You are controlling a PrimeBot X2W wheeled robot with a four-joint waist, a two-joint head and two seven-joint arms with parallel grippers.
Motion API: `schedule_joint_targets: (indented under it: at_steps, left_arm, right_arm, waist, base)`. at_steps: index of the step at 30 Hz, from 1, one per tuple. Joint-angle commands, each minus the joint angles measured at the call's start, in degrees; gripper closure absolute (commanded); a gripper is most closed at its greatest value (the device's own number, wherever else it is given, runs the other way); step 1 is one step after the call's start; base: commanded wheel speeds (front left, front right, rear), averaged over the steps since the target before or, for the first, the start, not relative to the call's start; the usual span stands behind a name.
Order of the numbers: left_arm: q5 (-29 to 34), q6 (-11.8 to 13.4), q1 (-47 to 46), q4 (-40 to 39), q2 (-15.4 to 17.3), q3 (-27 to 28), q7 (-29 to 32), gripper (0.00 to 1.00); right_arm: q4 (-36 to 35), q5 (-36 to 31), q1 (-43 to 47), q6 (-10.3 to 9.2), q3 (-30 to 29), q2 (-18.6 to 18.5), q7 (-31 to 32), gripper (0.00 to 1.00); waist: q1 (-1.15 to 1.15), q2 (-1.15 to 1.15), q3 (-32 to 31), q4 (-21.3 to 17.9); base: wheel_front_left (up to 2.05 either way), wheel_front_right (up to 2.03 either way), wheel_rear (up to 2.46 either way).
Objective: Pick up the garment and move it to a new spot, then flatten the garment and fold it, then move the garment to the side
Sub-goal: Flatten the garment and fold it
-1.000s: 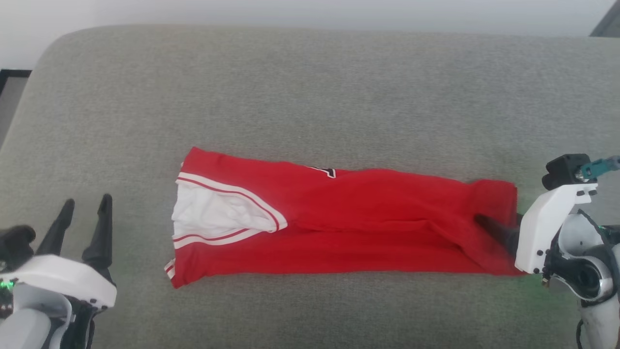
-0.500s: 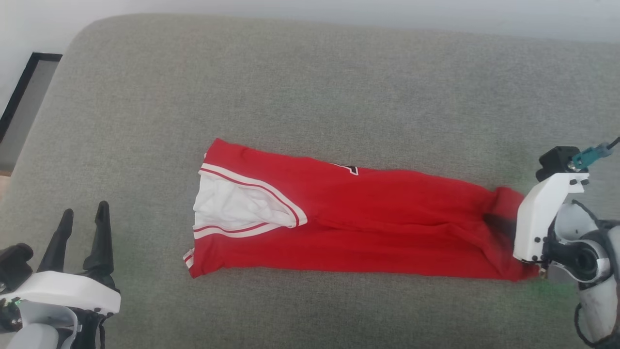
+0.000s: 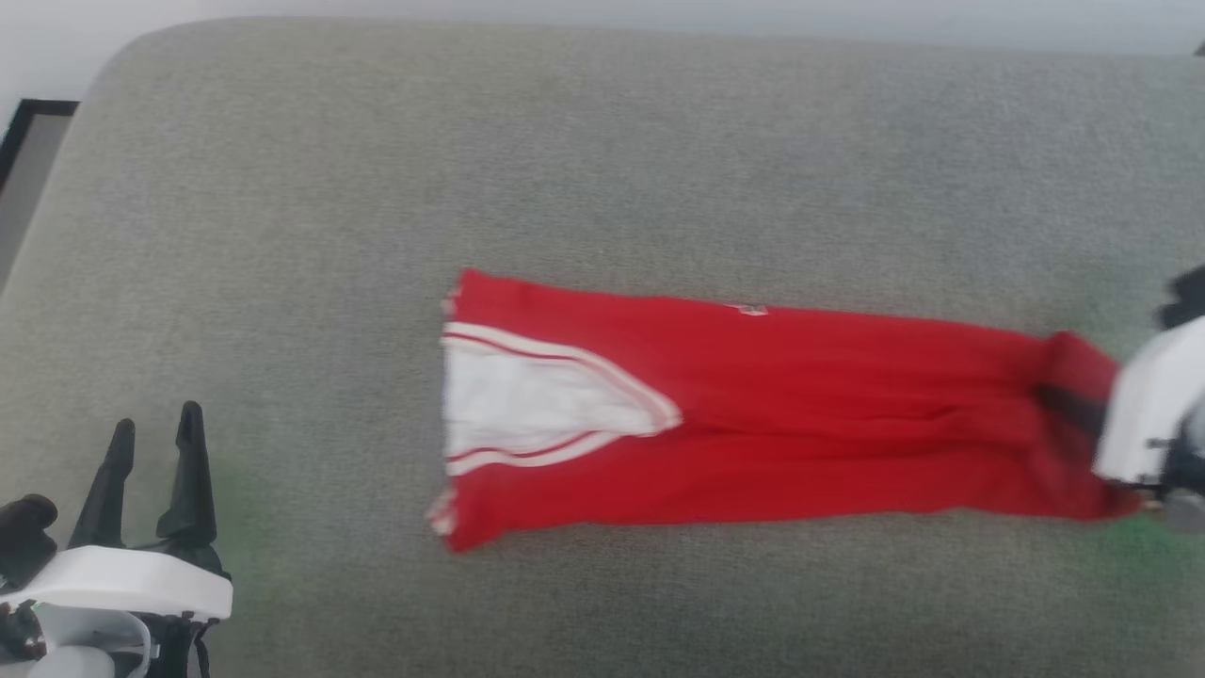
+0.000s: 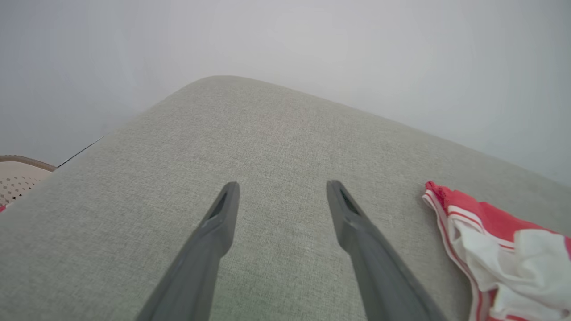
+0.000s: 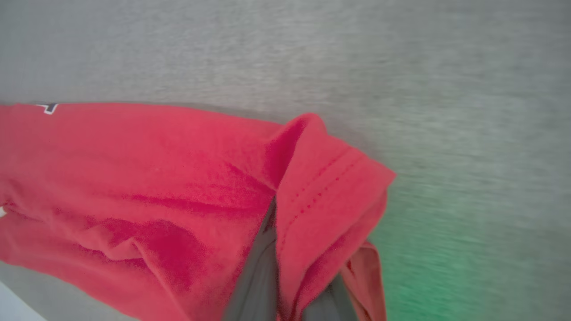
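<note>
The garment (image 3: 800,424) is a red shirt lying as a long folded strip across the grey cushion (image 3: 565,169), its white sleeve and striped trim at the left end. My right gripper (image 3: 1062,405) is at the strip's right end, shut on the red hem. In the right wrist view the hem of the garment (image 5: 156,178) wraps over the dark fingers of that gripper (image 5: 290,254). My left gripper (image 3: 157,421) stands open at the lower left, well apart from the shirt. The left wrist view shows the left gripper (image 4: 282,185) holding nothing, the garment (image 4: 486,214) off to its right.
The cushion's rounded left corner (image 3: 113,66) and back edge meet a pale wall. A dark-framed thing (image 3: 24,122) lies past the left edge. A beige woven item (image 4: 18,178) sits beyond the cushion in the left wrist view.
My right gripper has shut on the garment's right hem and dragged the strip to the right across the cushion. The head camera has shifted too. My left gripper stays open in place.
</note>
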Motion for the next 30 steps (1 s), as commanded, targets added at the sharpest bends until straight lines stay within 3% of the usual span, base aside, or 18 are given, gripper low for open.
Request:
schedule_joint_targets:
  at_steps: [1,11,18,23,30]
  left_arm:
    - [1.3,-0.6,-0.7,0.1,-0.3,0.8,-0.2,0.00]
    - [3.2,-1.9,-2.3,0.4,-1.9,2.2,-0.3,0.00]
    - [3.7,-2.3,-2.5,0.6,-2.4,2.6,-0.2,0.00]
    - [3.9,-2.5,-2.0,0.5,-2.6,2.8,-0.3,0.00]
    - [3.4,-2.6,-1.2,0.3,-2.7,2.4,-0.3,0.00]
  right_arm:
    - [1.3,-0.6,0.3,-0.19,-1.8,-2.0,-0.6,1.00]
    - [7.5,-4.6,-2.4,-0.16,-8.2,-8.1,-3.6,1.00]
    - [9.2,-4.8,-4.2,-0.16,-7.5,-8.8,-3.8,1.00]
    - [3.3,0.2,-2.1,-0.13,-4.5,-8.2,-2.8,1.00]
    - [-13.0,3.5,2.1,-0.12,0.2,-3.1,1.0,1.00]
  waist:
    - [0.00,0.00,0.4,-0.7]
    - [0.00,0.00,1.5,-2.9]
    - [0.00,0.00,1.6,-4.0]
    - [0.00,0.00,0.9,-4.2]
    - [0.00,0.00,-0.5,-3.7]
  base:
    - [0.00,0.00,0.00]
    - [0.00,0.00,0.00]
    - [0.00,0.00,0.00]
    - [0.00,0.00,0.00]
    - [0.00,0.00,0.00]
